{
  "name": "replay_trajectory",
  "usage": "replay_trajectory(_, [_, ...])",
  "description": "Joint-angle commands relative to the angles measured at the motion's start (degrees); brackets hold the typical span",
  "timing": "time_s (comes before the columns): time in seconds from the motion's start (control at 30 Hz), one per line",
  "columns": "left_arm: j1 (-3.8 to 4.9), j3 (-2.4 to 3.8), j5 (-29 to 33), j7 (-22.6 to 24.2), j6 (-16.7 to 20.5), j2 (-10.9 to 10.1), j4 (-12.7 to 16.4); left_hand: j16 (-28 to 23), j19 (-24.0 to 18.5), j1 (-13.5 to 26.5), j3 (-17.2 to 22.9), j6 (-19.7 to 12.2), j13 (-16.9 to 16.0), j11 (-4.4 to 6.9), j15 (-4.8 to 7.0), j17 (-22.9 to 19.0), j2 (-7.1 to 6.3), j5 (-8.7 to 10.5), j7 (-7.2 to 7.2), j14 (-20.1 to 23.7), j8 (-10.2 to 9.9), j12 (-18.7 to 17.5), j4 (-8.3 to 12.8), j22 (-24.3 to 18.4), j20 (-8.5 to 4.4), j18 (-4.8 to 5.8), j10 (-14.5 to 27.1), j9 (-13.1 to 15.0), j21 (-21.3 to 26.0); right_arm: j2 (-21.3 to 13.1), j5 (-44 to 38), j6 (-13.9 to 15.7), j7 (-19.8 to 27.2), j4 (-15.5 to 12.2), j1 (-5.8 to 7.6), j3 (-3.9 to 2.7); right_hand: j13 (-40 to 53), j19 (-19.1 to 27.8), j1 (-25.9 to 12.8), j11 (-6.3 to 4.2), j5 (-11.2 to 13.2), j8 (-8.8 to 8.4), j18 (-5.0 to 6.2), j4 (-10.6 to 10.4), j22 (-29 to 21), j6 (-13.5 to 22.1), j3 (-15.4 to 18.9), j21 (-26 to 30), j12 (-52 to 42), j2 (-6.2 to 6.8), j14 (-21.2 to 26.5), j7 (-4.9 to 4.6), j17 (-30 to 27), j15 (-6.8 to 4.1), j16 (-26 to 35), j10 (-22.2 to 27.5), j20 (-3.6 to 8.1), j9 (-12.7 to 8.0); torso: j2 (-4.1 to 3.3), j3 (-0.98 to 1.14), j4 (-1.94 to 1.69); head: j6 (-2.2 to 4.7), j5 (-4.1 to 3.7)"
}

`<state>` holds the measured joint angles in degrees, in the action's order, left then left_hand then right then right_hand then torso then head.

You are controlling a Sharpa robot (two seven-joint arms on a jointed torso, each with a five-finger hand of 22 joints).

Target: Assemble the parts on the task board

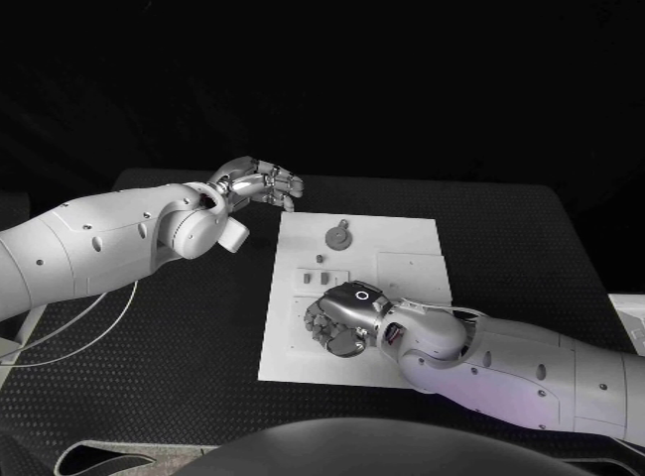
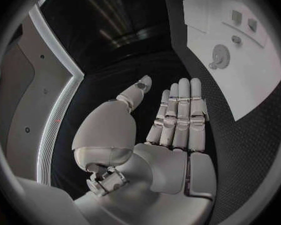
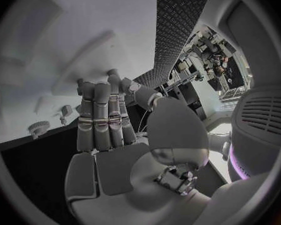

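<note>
Left hand (image 1: 260, 183) hovering open off the task board (image 1: 409, 248) — right hand (image 1: 344, 319) lying over it, fingers curled, gripping nothing.

No readable text, label, brand or number anywhere. Only sign: a small glowing white ring on the back of the right hand (image 1: 354, 315), over the task board (image 1: 409, 258).

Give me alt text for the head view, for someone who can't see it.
The right hand rests over the near part of the white task board on a black table. The left hand hovers off the board's far left corner, holding nothing; a round grey part lies near the board's far edge.
</note>
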<state>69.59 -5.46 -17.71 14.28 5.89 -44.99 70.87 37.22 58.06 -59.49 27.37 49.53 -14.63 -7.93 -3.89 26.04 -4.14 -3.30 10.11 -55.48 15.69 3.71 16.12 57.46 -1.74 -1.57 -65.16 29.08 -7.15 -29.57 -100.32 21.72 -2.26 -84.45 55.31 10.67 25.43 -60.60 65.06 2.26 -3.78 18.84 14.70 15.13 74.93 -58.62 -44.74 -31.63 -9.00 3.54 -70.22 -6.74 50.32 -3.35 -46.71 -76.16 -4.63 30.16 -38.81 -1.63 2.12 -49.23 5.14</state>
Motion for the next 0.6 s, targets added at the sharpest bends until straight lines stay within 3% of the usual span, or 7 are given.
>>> replay_trajectory(0.03, [0.18, 0.05, 0.29, 0.37, -0.68, 0.02, 0.13, -0.33, 0.34, -0.31, -0.12, -0.03, 0.08, 0.31, -0.05, 0.07, 0.27, 0.29, 0.18, -0.55, 0.28, 0.32, -0.09, -0.05, 0.01, -1.18, -0.22, -0.07, 0.33, -0.40, 1.15, -1.51, -0.70, 0.69, -0.14, 0.16, -0.11, 0.26, -1.04, 0.35, -0.08, -0.39, 0.30, 0.54, 1.25, 0.23, 0.51, -0.15, 0.82, 1.05, 0.19, 0.09, -0.06, -0.08, -0.12, 1.18, -0.04, 1.73, 0.03, 0.00, -0.02, -0.11, -0.03])
replay_trajectory(0.23, [0.18, 0.04, 0.29, 0.35, -0.71, -0.01, 0.04, -0.35, 0.35, -0.31, -0.13, -0.03, 0.08, 0.31, -0.05, 0.10, 0.26, 0.29, 0.18, -0.56, 0.28, 0.32, -0.09, -0.05, 0.01, -1.18, -0.21, -0.08, 0.34, -0.74, 1.59, -0.70, -0.69, 0.53, -0.11, 0.15, -0.54, 1.39, -3.65, 1.46, -0.01, -2.46, 0.30, 1.14, 1.40, 3.87, 5.49, -0.47, 2.69, 4.84, 1.56, -1.43, 0.35, 0.90, -0.81, 3.97, -0.34, 1.03, 0.05, 0.02, 0.00, -0.18, -0.16])
replay_trajectory(0.37, [0.18, 0.04, 0.29, 0.36, -0.74, -0.02, 0.04, -0.37, 0.35, -0.31, -0.13, -0.03, 0.08, 0.30, -0.05, 0.12, 0.27, 0.29, 0.18, -0.56, 0.29, 0.31, -0.09, -0.05, 0.01, -1.18, -0.22, -0.08, 0.34, -0.87, 1.59, -0.48, -0.73, 0.41, -0.10, 0.15, -1.25, 2.50, -3.47, 2.35, -0.07, -3.08, 0.30, 0.91, 1.39, 4.85, 6.81, -0.71, 4.14, 6.00, 2.94, -1.88, 0.65, 1.72, -1.66, 6.03, -0.69, 0.71, 0.03, 0.01, 0.03, -0.16, -0.23])
replay_trajectory(0.6, [0.18, 0.04, 0.29, 0.39, -0.69, -0.02, -0.04, -0.41, 0.36, -0.30, -0.14, 0.00, 0.09, 0.31, -0.05, 0.18, 0.28, 0.29, 0.17, -0.57, 0.31, 0.32, -0.10, -0.05, 0.01, -1.17, -0.24, -0.09, 0.36, -1.37, 1.48, -0.19, -1.01, 0.14, 0.06, 0.15, -1.56, 2.86, -3.34, 2.64, -0.09, -3.49, 0.30, 0.78, 1.36, 5.52, 7.15, -0.86, 4.63, 6.51, 3.40, -2.18, 0.69, 2.04, -2.06, 6.73, -0.82, 0.47, 0.04, 0.04, 0.01, -0.14, -0.30])
